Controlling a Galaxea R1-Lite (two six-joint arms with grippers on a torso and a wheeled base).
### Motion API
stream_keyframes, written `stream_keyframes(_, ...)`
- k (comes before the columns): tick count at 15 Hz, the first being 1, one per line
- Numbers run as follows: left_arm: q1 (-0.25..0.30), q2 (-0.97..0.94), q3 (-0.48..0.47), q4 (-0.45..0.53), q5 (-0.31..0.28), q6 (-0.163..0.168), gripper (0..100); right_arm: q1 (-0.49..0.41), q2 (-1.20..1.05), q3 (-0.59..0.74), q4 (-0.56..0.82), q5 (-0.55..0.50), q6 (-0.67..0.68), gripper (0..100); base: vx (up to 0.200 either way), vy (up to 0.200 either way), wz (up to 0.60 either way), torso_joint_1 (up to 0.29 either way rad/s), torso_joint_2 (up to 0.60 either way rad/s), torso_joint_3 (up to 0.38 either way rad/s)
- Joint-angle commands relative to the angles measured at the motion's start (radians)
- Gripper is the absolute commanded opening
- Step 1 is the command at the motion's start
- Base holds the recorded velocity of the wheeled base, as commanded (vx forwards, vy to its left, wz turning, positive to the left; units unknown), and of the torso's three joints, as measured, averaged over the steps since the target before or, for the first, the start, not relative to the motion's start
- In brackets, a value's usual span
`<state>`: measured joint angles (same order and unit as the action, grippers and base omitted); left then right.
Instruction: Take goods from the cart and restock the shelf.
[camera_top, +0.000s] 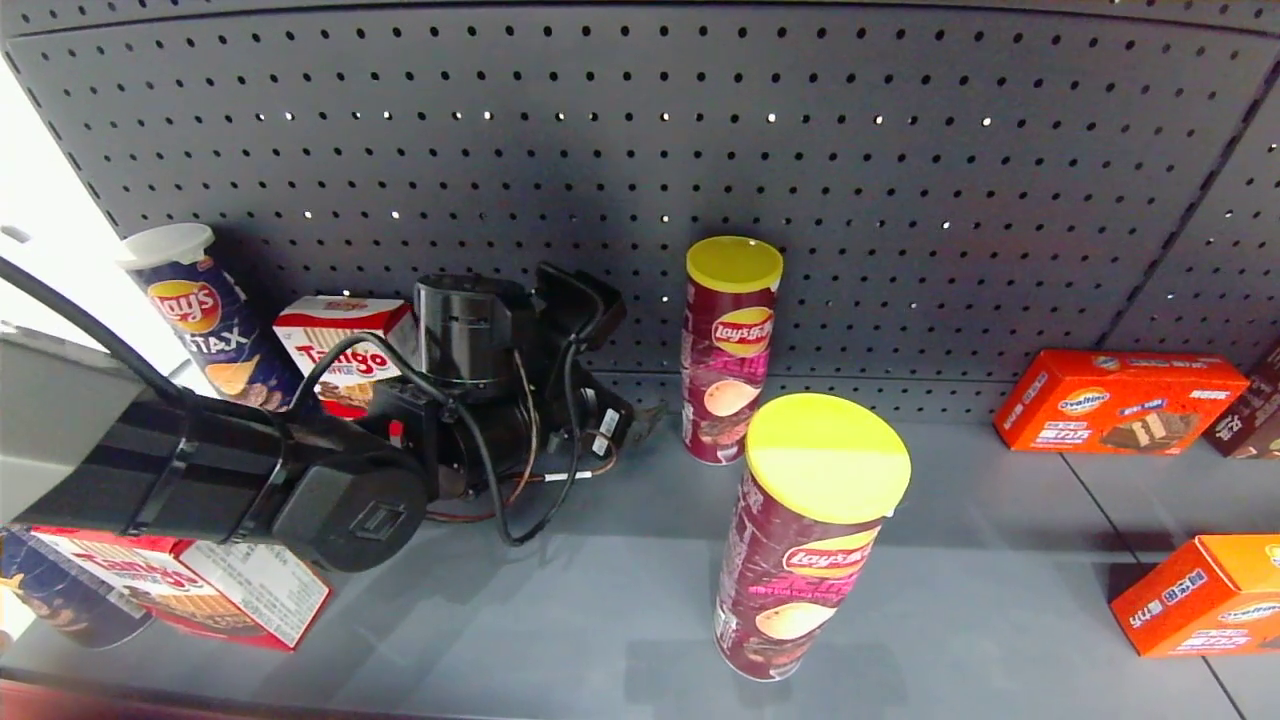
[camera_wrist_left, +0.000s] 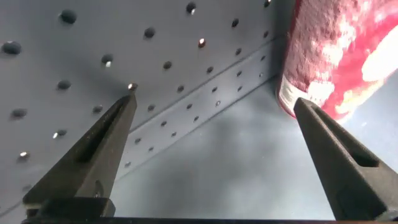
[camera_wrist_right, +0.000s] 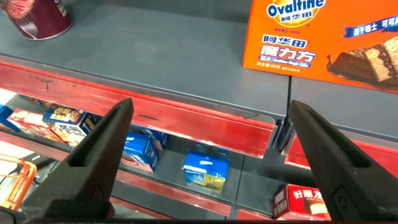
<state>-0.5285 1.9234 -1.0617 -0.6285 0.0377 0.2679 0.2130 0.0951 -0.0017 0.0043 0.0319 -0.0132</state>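
Note:
Two purple chip cans with yellow lids stand upright on the grey shelf: one at the back by the pegboard, one nearer the front. My left wrist reaches in along the back wall, just left of the rear can. My left gripper is open and holds nothing; the rear can stands beside one finger, apart from it. My right gripper is open and empty in front of the shelf's red edge, below an orange box.
A blue chip can and a red-and-white wafer box stand at the back left. Another wafer box lies at the front left. Orange boxes sit on the right. Blue boxes stand spread out on a lower shelf.

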Motion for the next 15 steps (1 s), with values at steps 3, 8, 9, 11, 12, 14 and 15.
stream_keyframes(3,-0.005,-0.023,0.002,-0.003,-0.007,0.001,100,0.0,0.002,0.0,0.0,0.0,-0.001,100,0.0,0.0,0.0,0.0,0.0,0.0)
stream_keyframes(8,-0.028,0.008,-0.054,0.0,-0.007,-0.004,100,0.0,0.002,0.0,0.0,0.0,-0.001,100,0.0,0.0,0.0,0.0,0.0,0.0)
stream_keyframes(9,-0.028,0.009,-0.057,0.0,-0.007,-0.004,100,0.0,0.002,0.0,0.0,0.0,-0.001,100,0.0,0.0,0.0,0.0,0.0,0.0)
stream_keyframes(11,-0.025,0.022,-0.067,0.0,-0.002,-0.004,100,0.0,0.002,0.0,0.0,0.0,-0.001,100,0.0,0.0,0.0,0.0,0.0,0.0)
stream_keyframes(12,-0.025,0.022,-0.069,0.0,0.001,-0.006,100,0.0,0.002,0.0,0.0,0.0,-0.001,100,0.0,0.0,0.0,0.0,0.0,0.0)
stream_keyframes(14,-0.021,0.022,-0.067,-0.002,0.002,-0.006,100,0.0,0.002,0.0,0.0,0.0,-0.001,100,0.0,0.0,0.0,0.0,0.0,0.0)
stream_keyframes(15,-0.019,0.022,-0.066,-0.002,0.002,-0.007,100,0.0,0.002,0.0,0.0,0.0,-0.001,100,0.0,0.0,0.0,0.0,0.0,0.0)
